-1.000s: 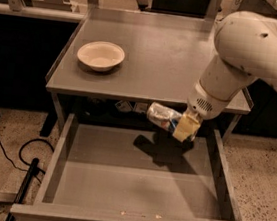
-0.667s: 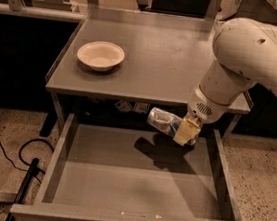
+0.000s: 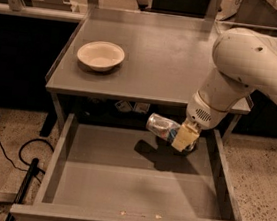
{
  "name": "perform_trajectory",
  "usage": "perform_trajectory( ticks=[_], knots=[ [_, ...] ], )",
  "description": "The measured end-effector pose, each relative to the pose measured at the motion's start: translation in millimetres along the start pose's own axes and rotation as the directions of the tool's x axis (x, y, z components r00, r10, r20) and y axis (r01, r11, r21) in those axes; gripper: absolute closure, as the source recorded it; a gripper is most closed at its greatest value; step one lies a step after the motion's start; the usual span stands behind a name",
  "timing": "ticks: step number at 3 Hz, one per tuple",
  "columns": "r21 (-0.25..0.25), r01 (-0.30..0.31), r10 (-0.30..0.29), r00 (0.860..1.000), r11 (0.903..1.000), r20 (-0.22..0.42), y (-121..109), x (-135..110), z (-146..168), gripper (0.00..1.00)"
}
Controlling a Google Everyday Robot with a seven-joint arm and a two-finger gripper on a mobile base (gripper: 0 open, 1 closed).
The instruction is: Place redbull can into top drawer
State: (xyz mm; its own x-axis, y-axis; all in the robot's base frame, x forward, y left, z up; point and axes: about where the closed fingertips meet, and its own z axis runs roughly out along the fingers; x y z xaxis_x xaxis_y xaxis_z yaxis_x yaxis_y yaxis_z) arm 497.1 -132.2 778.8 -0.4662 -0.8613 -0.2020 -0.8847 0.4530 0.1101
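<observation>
The arm has sunk a little since a moment ago, and the hand [image 3: 184, 137] with the redbull can [image 3: 161, 126] now hangs lower over the back of the open drawer. The hand is clamped on one end of the can, its pale fingers [image 3: 186, 135] closed around it. The can lies on its side and sticks out to the left of the hand, shiny and a bit dented. It hangs above the top drawer [image 3: 119, 185], just in front of the table edge, and throws a dark shadow [image 3: 155, 155] on the grey floor of the drawer right below it. It doesn't touch the bottom. The drawer is pulled well out. The thick white arm [image 3: 245, 65] reaches in from the right, over the corner of the table [image 3: 170, 56]. On the left part of the table stands a cream bowl [image 3: 100, 55], well apart from the can.
</observation>
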Motion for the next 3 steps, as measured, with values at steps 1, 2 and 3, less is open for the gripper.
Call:
perform_trajectory(
  ticks=[1,2,3],
  knots=[
    [-0.092,-0.017,0.017,1.000,0.9956,0.000,17,-5,63,1.00],
    [-0.159,-0.004,0.004,1.000,0.9873,-0.004,37,-13,118,1.00],
    [-0.219,0.006,-0.006,1.000,0.9757,-0.002,56,-18,155,1.00]
  ],
)
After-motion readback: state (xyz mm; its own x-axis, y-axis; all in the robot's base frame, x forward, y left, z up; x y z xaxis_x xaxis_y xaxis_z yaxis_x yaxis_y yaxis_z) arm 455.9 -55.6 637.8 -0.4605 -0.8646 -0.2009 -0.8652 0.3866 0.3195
